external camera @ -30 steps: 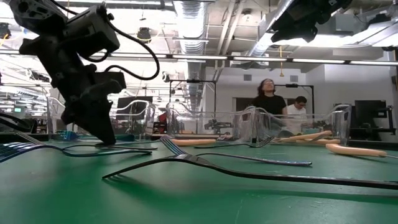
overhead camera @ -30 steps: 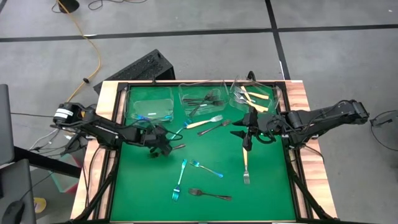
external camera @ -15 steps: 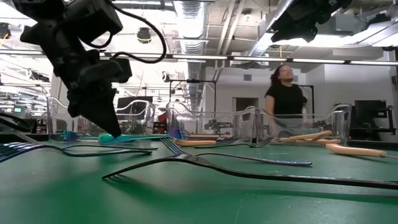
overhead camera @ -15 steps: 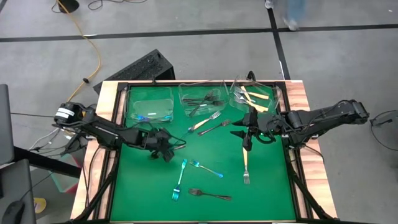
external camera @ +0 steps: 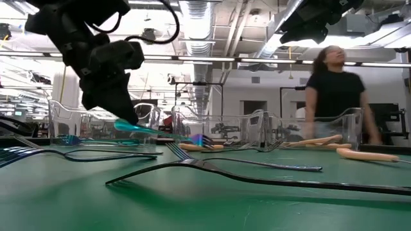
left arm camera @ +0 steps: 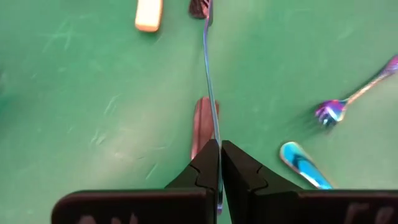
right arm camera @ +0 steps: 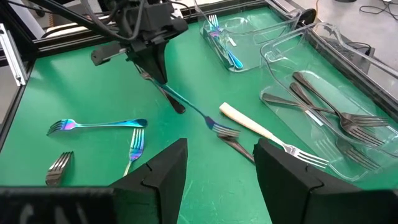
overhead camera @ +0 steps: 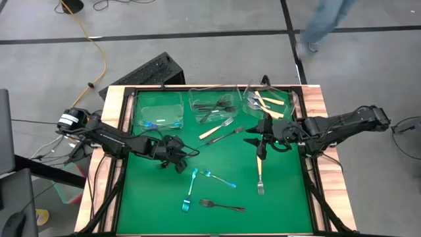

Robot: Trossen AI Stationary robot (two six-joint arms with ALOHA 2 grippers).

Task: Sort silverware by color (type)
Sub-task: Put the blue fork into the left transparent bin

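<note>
Iridescent blue fork now lifts off the table, pinched tight in the left end effector; right end effector hangs open, empty.

left gripper pinching blue fork

Iridescent blue fork lifted, tilted; other forks lie scattered on mat.

Three tubs line the mat's upper edge, forks inside each. Left of centre the left gripper lifts a fork; right gripper hovers right of centre, above another fork.
</note>
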